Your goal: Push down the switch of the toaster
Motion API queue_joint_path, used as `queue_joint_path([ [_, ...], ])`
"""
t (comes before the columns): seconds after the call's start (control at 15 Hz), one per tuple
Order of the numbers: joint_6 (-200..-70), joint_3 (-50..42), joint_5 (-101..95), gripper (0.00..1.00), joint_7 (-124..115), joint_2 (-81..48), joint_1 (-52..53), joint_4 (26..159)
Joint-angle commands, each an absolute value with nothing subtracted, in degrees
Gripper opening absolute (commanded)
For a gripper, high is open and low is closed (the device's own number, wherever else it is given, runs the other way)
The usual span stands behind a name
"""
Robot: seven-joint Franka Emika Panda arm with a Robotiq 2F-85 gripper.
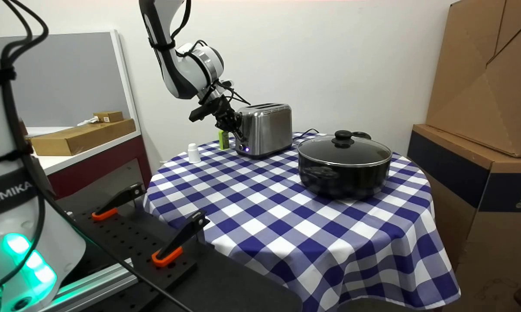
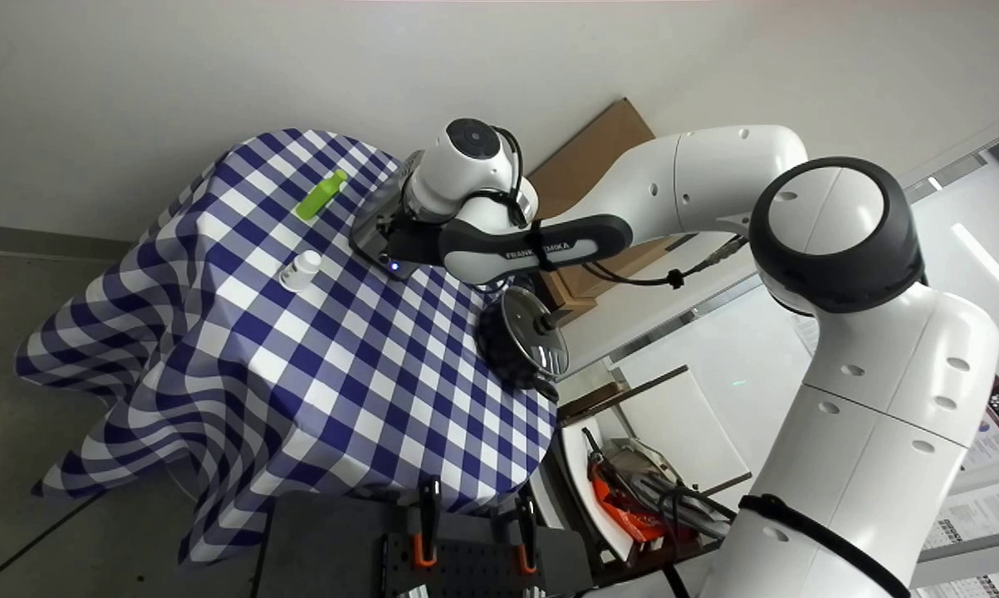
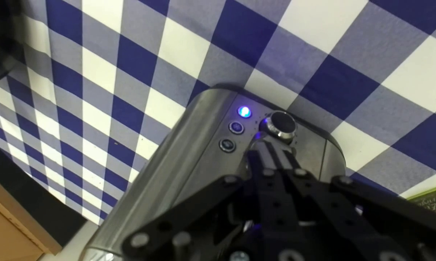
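Note:
The silver toaster (image 1: pixel 274 130) stands on the checkered tablecloth. It also shows in an exterior view (image 2: pixel 368 237), partly behind the arm, and in the wrist view (image 3: pixel 156 177). Its front panel has a lit blue button (image 3: pixel 244 111), further buttons and a round knob (image 3: pixel 283 124). My gripper (image 3: pixel 270 150) is shut, its fingertips together at the front panel, just beside the knob. A silver piece, apparently the switch lever (image 3: pixel 260 137), shows at the fingertips and is mostly hidden by them. I cannot tell whether they touch it. In an exterior view the gripper (image 1: pixel 240 133) is low at the toaster's front.
A black pot with a glass lid (image 1: pixel 344 171) stands nearer the table's front. A green item (image 2: pixel 322 195) and a small white container (image 2: pixel 301 271) are beside the toaster. Cardboard boxes (image 1: pixel 481 182) stand beside the table, and a wall is behind it.

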State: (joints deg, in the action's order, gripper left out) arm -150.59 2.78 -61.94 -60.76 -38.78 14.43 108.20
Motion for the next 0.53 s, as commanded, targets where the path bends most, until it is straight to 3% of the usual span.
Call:
queue_joint_path([
  [0.0,-152.65,1.19,-61.80,0.00,-61.00,-42.69,15.11,106.64],
  [0.47,-153.85,2.35,-55.38,0.00,-60.87,-34.41,12.55,114.27],
])
